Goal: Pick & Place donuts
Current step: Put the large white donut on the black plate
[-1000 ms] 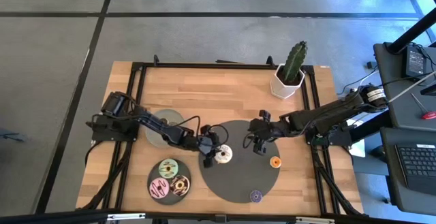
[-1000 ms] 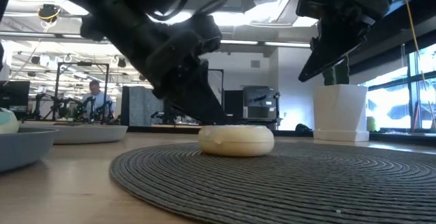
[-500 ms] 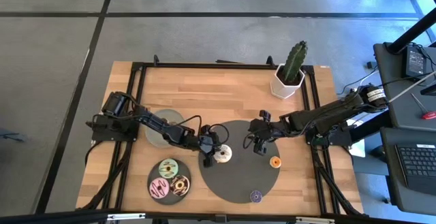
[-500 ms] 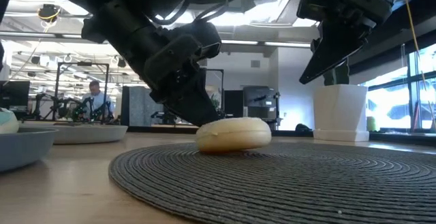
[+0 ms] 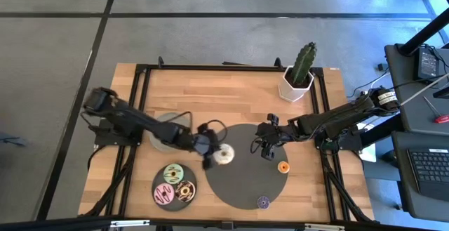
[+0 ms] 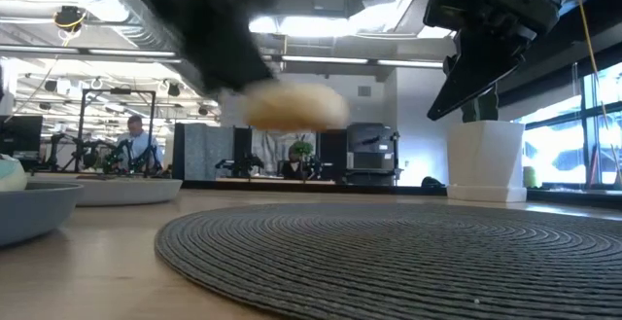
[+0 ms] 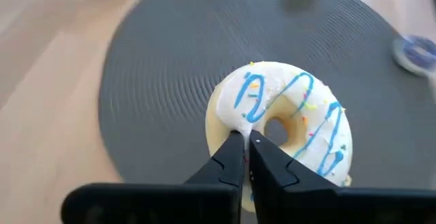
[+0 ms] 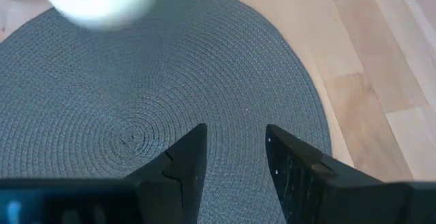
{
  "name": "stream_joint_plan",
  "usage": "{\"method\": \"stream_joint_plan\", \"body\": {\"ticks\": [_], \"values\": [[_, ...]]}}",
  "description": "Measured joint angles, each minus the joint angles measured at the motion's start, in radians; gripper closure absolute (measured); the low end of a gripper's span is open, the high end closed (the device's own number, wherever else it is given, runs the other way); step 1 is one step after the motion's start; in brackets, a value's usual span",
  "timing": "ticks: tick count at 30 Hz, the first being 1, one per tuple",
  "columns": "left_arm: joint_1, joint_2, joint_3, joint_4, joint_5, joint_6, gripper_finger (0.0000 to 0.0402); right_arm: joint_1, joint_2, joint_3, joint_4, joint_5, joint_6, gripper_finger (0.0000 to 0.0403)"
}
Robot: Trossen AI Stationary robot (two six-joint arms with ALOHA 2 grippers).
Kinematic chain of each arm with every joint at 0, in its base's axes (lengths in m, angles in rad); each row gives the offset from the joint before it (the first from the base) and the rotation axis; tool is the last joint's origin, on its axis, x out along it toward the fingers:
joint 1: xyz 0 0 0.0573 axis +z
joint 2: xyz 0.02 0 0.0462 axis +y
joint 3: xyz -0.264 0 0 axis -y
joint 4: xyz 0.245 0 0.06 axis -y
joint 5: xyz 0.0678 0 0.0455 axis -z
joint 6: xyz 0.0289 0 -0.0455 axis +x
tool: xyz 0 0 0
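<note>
A white donut with blue stripes (image 7: 286, 125) hangs above the dark round mat (image 5: 245, 189), held by my left gripper (image 5: 209, 158), which is shut on it. In the low view the donut (image 6: 296, 106) floats blurred, well above the mat (image 6: 389, 252). My right gripper (image 5: 266, 149) hovers open over the mat's far right part with nothing between its fingers (image 8: 187, 156). An orange donut (image 5: 283, 166) and a purple one (image 5: 263, 202) lie flat on the mat. Three more donuts lie on a dark plate (image 5: 158, 182). My left gripper pinches the ring's band (image 7: 231, 125) between its two fingertips, on the side nearest the gripper, between outer edge and hole. The fingertips stand almost together. The fingers slant down from the table's left. The donut is lifted clear of the mat and roughly level.
A grey plate (image 5: 160, 131) sits under my left arm. A white pot with a cactus (image 5: 298, 80) stands at the far right. Black frame rails run along the table's edges. Bare wood shows at the far middle (image 5: 217, 94).
My left gripper has shut on the white donut and risen, carrying it a little toward the table's left. The donut lay flat on the mat, tipped up at one side, and now hangs clear.
</note>
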Motion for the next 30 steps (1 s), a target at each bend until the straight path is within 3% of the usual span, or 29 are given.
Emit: {"method": "stream_joint_plan", "body": {"ticks": [7,17,23,30], "values": [[-0.271,-0.181,0.0,-0.326,-0.153,-0.311,0.0395,0.0,0.0,0.0,0.0,0.0,-0.001,0.0251],[-0.693,-0.184,0.0,-0.558,-0.391,-0.835,0.0395,0.0,0.0,0.001,0.004,0.029,0.007,0.0251],[-0.8,-0.145,0.001,-0.595,-0.421,-0.962,0.0395,0.0,0.0,0.001,0.011,0.028,0.059,0.0251],[-0.819,-0.054,0.001,-0.596,-0.405,-1.002,0.0395,0.0,0.0,0.001,0.01,0.025,0.061,0.0251]]}}
